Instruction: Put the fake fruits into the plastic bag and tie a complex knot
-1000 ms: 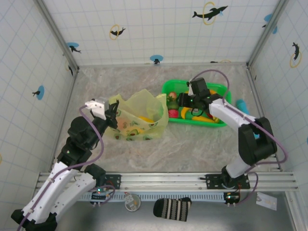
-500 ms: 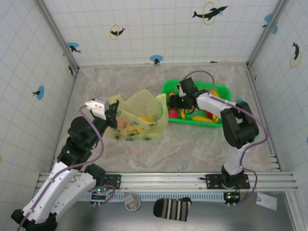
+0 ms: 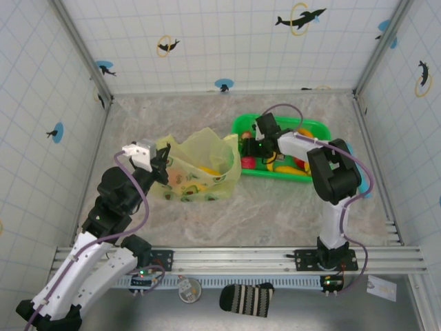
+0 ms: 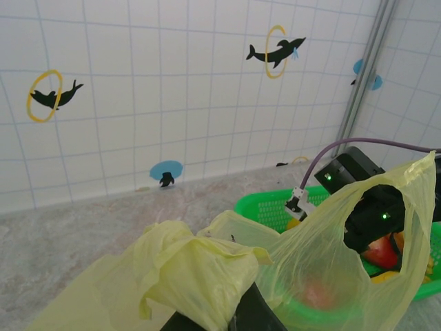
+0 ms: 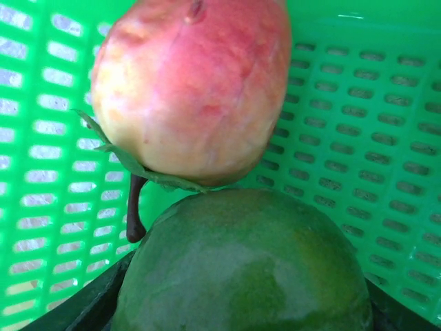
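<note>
Left gripper [image 3: 160,164]: clenched on the left rim of the bag [image 3: 200,155]; in the left wrist view the film is bunched over the jaws. The bag stands on the table [image 3: 275,207] left of centre with its mouth open, just beside the basket [image 3: 313,126]. One handle loop [image 4: 413,207] stands open on the basket side. A yellow fruit [image 3: 209,170] lies inside the bag.

Right gripper [image 3: 255,147]: down in the left end of the basket. Its fingers [image 5: 100,300] stand apart with a green fruit [image 5: 241,269] between them; whether they press on it cannot be told. A red-yellow fruit [image 5: 193,89] with stem and leaf rests against the top of the green one, by the basket wall.

Other fruits [image 3: 284,167] lie in the basket
</note>
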Robot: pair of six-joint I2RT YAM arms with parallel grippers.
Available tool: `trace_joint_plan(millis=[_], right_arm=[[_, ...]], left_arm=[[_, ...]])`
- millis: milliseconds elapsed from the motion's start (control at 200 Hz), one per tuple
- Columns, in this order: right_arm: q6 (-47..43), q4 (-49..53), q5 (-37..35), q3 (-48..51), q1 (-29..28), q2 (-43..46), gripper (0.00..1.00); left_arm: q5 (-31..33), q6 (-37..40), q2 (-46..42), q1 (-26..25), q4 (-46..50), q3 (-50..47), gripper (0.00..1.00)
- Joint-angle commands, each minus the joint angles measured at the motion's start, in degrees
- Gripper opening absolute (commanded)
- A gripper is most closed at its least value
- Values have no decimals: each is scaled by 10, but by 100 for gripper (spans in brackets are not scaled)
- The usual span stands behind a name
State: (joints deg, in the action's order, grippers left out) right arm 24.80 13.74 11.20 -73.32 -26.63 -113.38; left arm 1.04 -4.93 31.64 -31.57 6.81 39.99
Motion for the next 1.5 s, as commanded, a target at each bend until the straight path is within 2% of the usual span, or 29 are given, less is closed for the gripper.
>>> trace_joint_plan(millis=[0,410,626,731,851,921,1041,1166,1221,1361,1496], right_arm=[[2,-17,7,17,9,53,60],[4,-39,-10,107,34,246,58],[-2,-96,-2,174,39,423,58],[-7,-127,2,183,14,507,58],[-52,-156,-20,160,-88,556,58],[-92,-158,-55,136,-174,553,58],[-177,-118,-167,75,-309,500,58],[-217,-81,-267,15,-384,416,57],[-239,-66,-332,-10,-412,377,56],[-218,5,-406,-89,-410,268,56],[-161,48,-404,-126,-370,197,56]], left_arm=[[3,4,1,-4,-5,-4,0],[-8,-4,4,-4,-7,2,0],[-13,-7,5,-4,-5,6,0],[-15,-8,6,-4,-6,6,0],[-17,-10,8,-4,-10,5,0],[-17,-10,8,-4,-11,5,0],[-16,-12,2,-4,-9,3,0],[-17,-18,-3,-4,-5,1,0],[-20,-19,-3,-4,-4,-1,0],[-17,-21,-10,-4,-4,-4,0],[-19,-20,-11,-4,-6,-6,0]])
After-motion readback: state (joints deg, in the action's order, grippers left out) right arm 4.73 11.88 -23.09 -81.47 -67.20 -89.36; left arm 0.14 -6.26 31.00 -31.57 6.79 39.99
